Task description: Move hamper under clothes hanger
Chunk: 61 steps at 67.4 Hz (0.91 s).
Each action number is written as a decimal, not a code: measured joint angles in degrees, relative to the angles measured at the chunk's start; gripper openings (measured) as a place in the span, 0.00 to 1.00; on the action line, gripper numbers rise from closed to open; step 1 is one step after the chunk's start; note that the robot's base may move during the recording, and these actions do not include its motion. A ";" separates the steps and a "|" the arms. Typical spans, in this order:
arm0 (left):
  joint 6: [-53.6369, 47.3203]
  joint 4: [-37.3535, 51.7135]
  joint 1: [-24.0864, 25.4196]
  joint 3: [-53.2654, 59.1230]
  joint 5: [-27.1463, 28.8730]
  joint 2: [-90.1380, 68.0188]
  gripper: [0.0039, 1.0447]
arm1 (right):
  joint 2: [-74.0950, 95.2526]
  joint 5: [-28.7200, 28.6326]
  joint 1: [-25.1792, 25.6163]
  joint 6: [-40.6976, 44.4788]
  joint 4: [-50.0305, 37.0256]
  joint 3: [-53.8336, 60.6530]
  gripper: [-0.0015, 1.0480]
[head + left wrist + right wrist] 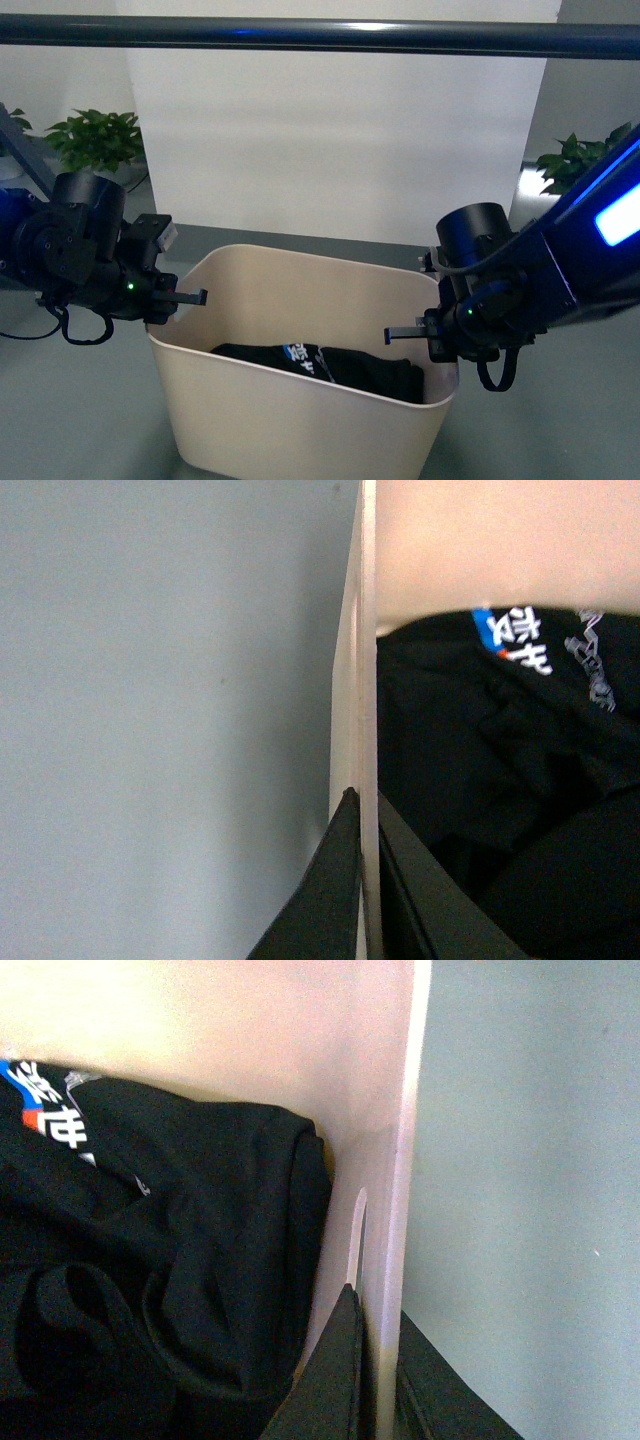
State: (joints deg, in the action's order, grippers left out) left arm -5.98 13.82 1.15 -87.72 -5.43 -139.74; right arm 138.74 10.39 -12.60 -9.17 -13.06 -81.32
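The beige hamper (300, 420) stands in the middle of the front view, between my two arms. A black garment with white and blue print (330, 365) lies in its bottom. My left gripper (172, 302) is shut on the hamper's left short wall, one finger inside and one outside. My right gripper (432, 340) is shut on the right short wall in the same way. The left wrist view shows the wall's edge (366, 630) pinched in the left gripper (365, 815). In the right wrist view the wall (400, 1160) sits between the right gripper's (375, 1310) fingers. The clothes hanger's dark round bar (320, 35) runs across above the hamper.
Grey floor (60, 410) surrounds the hamper. A white panel (330, 140) stands behind it. Potted plants sit at the back left (95, 140) and back right (575, 160). An angled dark leg (25, 150) rises at the far left.
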 joint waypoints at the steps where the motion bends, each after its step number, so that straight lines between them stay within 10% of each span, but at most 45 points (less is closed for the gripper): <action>1: 0.35 0.70 0.07 0.92 -0.07 0.48 0.04 | -0.11 -0.07 0.00 -0.11 -1.42 0.96 0.03; 61: 8.11 15.34 -2.84 40.06 -4.63 16.63 0.04 | -8.17 -1.25 2.27 3.39 -8.83 20.00 0.03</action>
State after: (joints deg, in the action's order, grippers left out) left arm 2.13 29.17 -1.69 -47.66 -10.07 -123.11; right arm 130.56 9.15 -10.33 -5.78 -21.89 -61.32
